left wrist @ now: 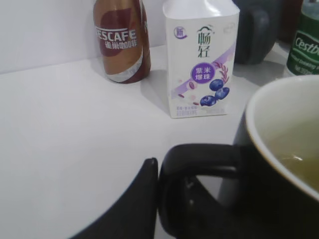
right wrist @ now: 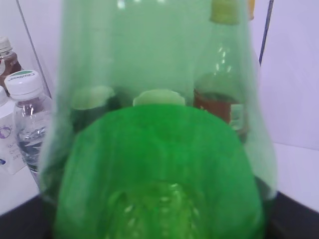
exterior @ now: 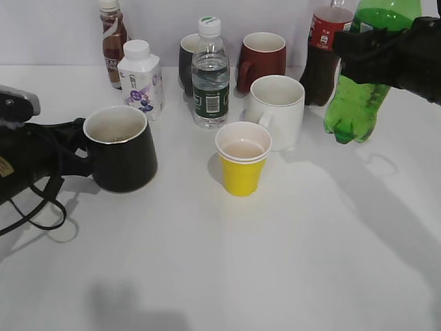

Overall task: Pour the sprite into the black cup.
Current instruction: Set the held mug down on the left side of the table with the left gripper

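My right gripper [exterior: 375,52] clamped the sprite [exterior: 360,103], top cropped; left gripper [exterior: 72,148] gripped the cup [exterior: 124,155] handle; a yellow cup [exterior: 242,165] stood between.

The tall translucent green plastic sprite bottle [exterior: 360,83] is hanging tilted above the white table [exterior: 275,262] at far right, its base lifted, green liquid pooling in its lower half. The large glossy black cup [exterior: 122,148] is sitting upright at left, white inside, holding a little pale liquid, its handle [left wrist: 199,164] pointing left.
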Robot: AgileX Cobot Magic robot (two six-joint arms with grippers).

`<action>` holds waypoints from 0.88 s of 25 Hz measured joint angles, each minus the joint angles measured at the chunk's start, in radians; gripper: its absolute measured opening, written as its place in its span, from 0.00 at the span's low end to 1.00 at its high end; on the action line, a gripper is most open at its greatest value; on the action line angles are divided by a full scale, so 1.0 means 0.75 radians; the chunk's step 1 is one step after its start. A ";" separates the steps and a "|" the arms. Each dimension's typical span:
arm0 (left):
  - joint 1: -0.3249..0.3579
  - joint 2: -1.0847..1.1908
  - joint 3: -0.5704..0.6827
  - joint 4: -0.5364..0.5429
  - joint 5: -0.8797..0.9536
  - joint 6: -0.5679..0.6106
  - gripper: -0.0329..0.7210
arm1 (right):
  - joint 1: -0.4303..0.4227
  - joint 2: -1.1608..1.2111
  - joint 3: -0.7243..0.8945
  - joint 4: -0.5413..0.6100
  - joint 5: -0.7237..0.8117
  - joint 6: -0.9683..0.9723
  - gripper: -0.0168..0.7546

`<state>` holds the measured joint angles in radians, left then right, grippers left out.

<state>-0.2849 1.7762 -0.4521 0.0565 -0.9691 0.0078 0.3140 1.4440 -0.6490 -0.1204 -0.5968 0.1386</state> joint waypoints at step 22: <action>0.000 -0.028 0.003 0.002 -0.025 -0.019 0.31 | 0.000 0.001 0.000 -0.003 -0.002 0.000 0.58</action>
<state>-0.2849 1.7551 -0.4498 0.0581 -0.9876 -0.0062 0.3140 1.4450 -0.6490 -0.1226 -0.5979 0.1386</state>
